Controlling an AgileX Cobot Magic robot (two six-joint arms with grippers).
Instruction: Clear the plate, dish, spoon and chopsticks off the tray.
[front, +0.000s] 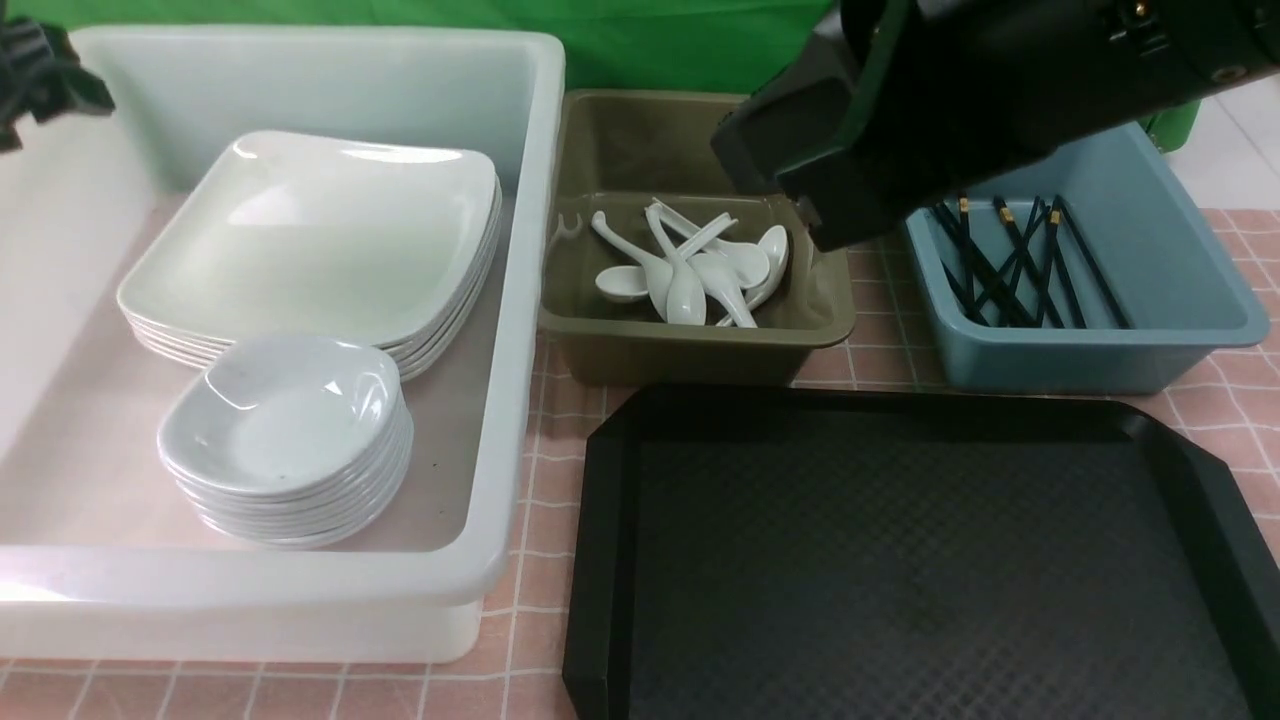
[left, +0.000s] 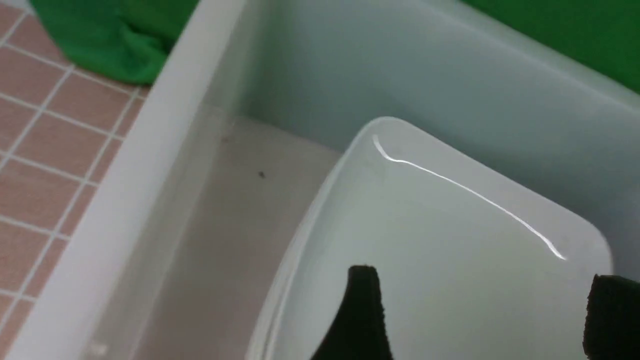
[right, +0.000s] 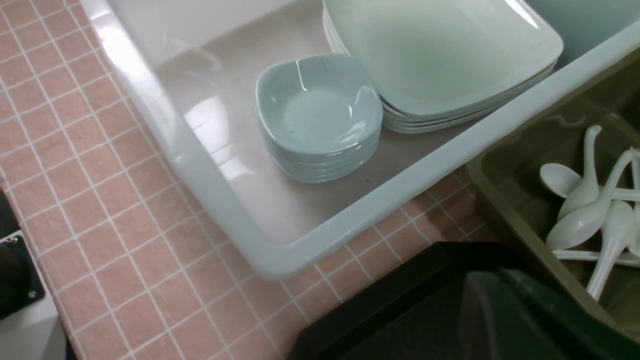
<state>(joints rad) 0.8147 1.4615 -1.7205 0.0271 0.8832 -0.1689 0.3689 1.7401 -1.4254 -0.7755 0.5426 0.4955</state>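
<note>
The black tray lies bare at the front right. The top plate caps a stack inside the white tub, and a stack of dishes stands in front of it. My left gripper hangs open well above the white tub's left side, holding nothing. Spoons lie heaped in the olive tub. Black chopsticks lie in the blue tub. My right gripper is shut and empty, above the tray's far left corner beside the olive tub.
The right arm reaches across the back right, above the olive and blue tubs. A pink checked cloth covers the table. A green backdrop stands behind the tubs.
</note>
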